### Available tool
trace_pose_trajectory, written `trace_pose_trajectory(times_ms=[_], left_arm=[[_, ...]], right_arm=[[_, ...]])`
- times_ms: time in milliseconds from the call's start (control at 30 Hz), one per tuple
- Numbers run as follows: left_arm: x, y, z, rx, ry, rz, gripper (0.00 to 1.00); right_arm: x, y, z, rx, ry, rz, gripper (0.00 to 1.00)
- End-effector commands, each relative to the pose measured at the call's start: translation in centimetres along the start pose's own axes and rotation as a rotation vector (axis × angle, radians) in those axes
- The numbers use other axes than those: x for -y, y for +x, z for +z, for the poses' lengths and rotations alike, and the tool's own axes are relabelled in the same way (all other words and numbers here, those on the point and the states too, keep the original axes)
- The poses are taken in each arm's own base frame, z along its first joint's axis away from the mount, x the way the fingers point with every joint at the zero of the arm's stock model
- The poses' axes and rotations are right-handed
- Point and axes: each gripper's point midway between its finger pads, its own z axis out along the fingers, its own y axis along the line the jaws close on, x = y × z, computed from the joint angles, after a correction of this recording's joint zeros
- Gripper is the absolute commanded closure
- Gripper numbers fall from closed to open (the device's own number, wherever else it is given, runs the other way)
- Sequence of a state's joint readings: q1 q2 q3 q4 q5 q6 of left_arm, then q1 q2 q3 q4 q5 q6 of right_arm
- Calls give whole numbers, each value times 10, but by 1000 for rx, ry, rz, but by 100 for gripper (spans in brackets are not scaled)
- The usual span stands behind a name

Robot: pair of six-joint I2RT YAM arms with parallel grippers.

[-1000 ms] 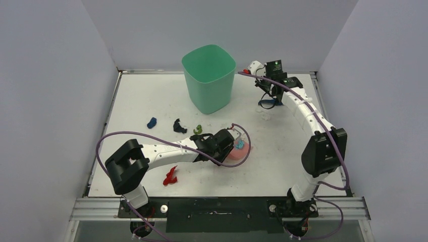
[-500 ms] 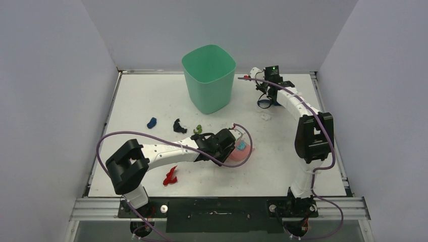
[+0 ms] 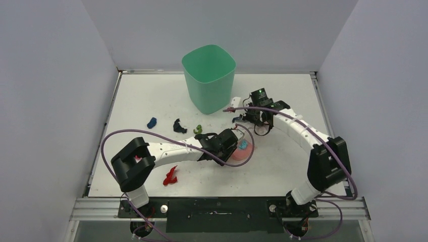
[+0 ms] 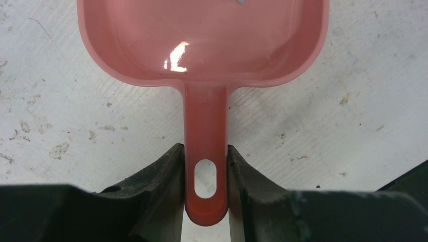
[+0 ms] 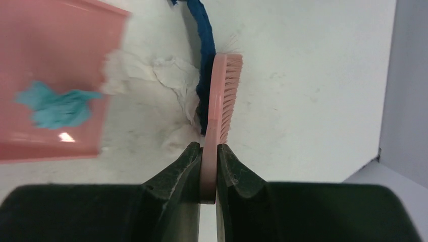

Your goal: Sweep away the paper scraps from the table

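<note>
Two arms (image 3: 171,150) bent inward, left hand (image 4: 204,156) pinching dustpan (image 4: 202,40) handle, right hand (image 5: 209,151) pinching brush (image 5: 224,91).

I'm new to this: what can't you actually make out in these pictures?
Pink plastic dustpan: front lip cut off by the left wrist view's top edge.
Pink hand brush: handle hidden between the right gripper's fingers, right wrist view.
Dark blue paper scrap: partly behind the brush, cut off at the top edge.

Both dustpan (image 4: 202,40) and brush (image 5: 222,96) are pink, bin (image 3: 209,96) green, table (image 3: 146,96) white.
</note>
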State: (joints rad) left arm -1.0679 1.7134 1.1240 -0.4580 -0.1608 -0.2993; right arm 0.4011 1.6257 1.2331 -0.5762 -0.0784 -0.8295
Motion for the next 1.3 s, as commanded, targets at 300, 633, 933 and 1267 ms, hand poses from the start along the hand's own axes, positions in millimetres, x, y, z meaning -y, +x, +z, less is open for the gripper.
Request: trace_pose_trajectory(times_ms=[300,633,933,1267], left_arm=[[8,-33,4,116,-1,-37,100],[11,-39,-5,220,-8,-12,100],[11,-41,-34,263,-87,108,100],[13,-23,-79,260,-32,70,100]], right_arm=[[-124,-44,-100,200,-357,199,95],[-124,-29,-143,208,-372,101,95],[-92,-19,-166,241,-269,58,95],[-41,13,-188,188,-60,157,95]])
